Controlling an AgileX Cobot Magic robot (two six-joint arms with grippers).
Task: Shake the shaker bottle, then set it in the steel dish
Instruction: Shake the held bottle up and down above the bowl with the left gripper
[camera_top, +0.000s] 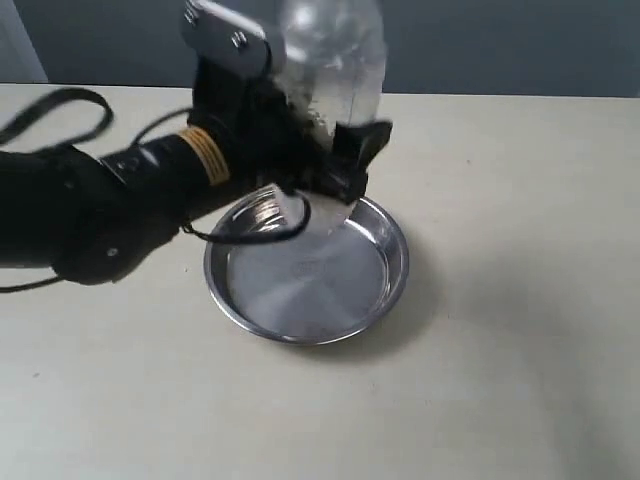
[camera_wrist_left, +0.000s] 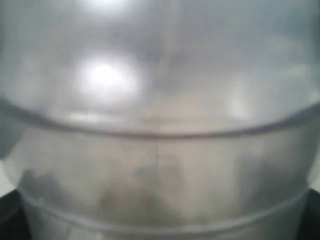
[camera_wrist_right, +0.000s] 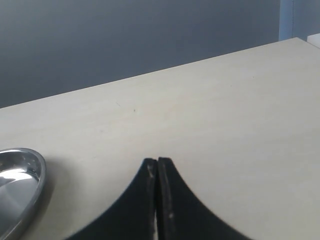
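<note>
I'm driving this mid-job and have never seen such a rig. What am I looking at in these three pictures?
A robot with two arms. The wide picture is from a camera off the arms: the left tool grips the shaker bottle over the steel dish, which sits on the pale table. The cloudy close-up is the left wrist camera, filled by the bottle. The last is the right wrist camera: the right tool, shut and empty, over the table beside the dish.
</note>
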